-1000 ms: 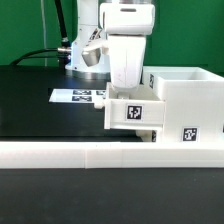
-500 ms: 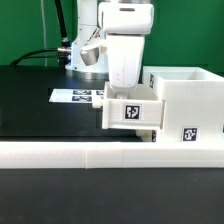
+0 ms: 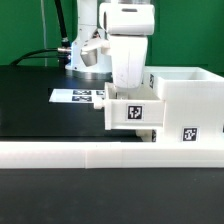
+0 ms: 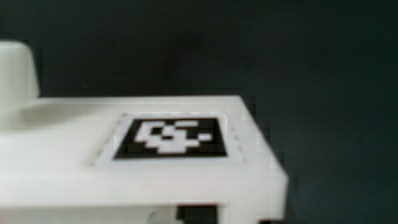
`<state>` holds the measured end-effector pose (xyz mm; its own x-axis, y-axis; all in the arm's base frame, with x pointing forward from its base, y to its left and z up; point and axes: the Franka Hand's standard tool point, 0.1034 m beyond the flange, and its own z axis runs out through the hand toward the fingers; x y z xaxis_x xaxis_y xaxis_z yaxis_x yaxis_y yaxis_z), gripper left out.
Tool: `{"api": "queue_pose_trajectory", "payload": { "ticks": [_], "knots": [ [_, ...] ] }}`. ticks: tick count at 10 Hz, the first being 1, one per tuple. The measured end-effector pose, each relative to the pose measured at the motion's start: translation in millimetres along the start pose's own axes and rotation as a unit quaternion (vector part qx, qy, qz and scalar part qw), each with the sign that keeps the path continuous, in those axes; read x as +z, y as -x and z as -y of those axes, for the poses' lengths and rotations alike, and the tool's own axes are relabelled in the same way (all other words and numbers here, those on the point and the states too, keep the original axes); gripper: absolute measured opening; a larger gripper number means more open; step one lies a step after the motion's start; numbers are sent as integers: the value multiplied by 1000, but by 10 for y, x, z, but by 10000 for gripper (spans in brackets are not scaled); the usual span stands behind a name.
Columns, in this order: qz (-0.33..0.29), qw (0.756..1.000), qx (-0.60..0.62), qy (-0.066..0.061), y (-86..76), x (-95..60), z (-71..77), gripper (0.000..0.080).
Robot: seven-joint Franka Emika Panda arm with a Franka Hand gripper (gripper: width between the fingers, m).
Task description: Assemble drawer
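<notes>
A small white drawer tray (image 3: 133, 113) with a black-and-white tag on its face sits against the open side of the large white cube housing (image 3: 188, 100), on the exterior view's right. My gripper (image 3: 124, 90) comes down from above onto the tray, and its fingertips are hidden behind the tray's wall. In the wrist view the tray (image 4: 107, 180) and its tag (image 4: 173, 137) fill the lower part of the picture. The gripper (image 4: 205, 213) shows only as a dark finger edge at the tray, and appears shut on the tray's wall.
The marker board (image 3: 75, 97) lies flat on the black table behind the tray, towards the exterior view's left. A long low white rail (image 3: 100, 153) runs across the front. The arm's base (image 3: 85, 55) and cables stand at the back.
The gripper hand has stayed in place. The tray has hardly moved.
</notes>
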<state>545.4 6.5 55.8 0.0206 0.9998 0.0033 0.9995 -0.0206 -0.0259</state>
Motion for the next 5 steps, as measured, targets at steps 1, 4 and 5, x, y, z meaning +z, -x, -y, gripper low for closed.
{"api": "queue_pose_trajectory", "payload": {
  "ticks": [1,4,5],
  "knots": [
    [3,1000,-13,0,1,6,-3,42],
    [2,1000,-31,1,-37,8,-11,42],
    [2,1000,-30,1,-30,7,-13,42]
  ]
}}
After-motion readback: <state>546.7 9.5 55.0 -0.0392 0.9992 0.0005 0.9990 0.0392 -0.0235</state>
